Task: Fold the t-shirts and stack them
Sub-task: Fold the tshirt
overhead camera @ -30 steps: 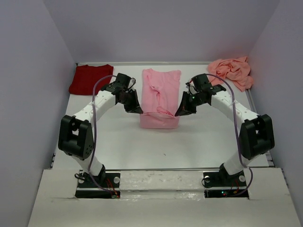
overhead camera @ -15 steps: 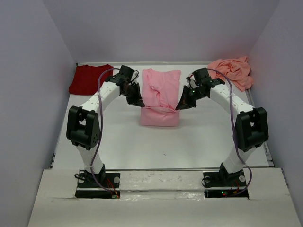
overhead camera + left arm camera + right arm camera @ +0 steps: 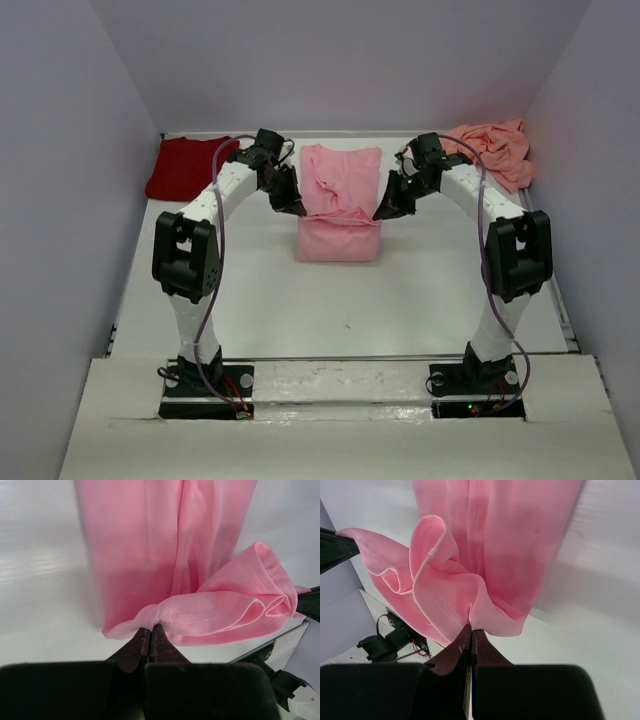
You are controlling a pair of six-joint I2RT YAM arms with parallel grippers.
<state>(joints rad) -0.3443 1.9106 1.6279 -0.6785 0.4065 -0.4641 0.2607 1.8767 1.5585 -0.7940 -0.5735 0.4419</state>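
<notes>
A white desk (image 3: 420,300) is boxed in by plain pale walls (image 3: 330,60) on three sides, seen from above and behind the arms. The pink tee (image 3: 340,180) is laid out lengthways around the middle of the desk, toward the far side, and it's already been narrowed into a long strip. Its near end is picked up off the surface: the left jaws are clamped tight on the left corner of the hem (image 3: 215,617) and the right jaws are clamped on the right corner, so the edge is strung between them with a bit of sag in the middle. In both wrist views the jaws are seen fully together with just a thin pinch of pink cloth squeezed between the tips, and the stitched hem is bunched into loose loops and folds right beside each pinch. Under the lifted edge, a doubled-over part of the tee is resting flat on the desk. The left arm (image 3: 215,200) and right arm (image 3: 470,195) are both arched up and reached forward, mirrored on either side of the tee, with the wrists tilted inward toward it. The red tee (image 3: 190,165) is parked in the far left corner, lying flat and fairly squared off, well apart from the pink one. The salmon tee (image 3: 490,150) is dumped in the far right corner as a crumpled heap, just behind the right arm's wrist from the top view; whether it's touched by the arm can't be told.
</notes>
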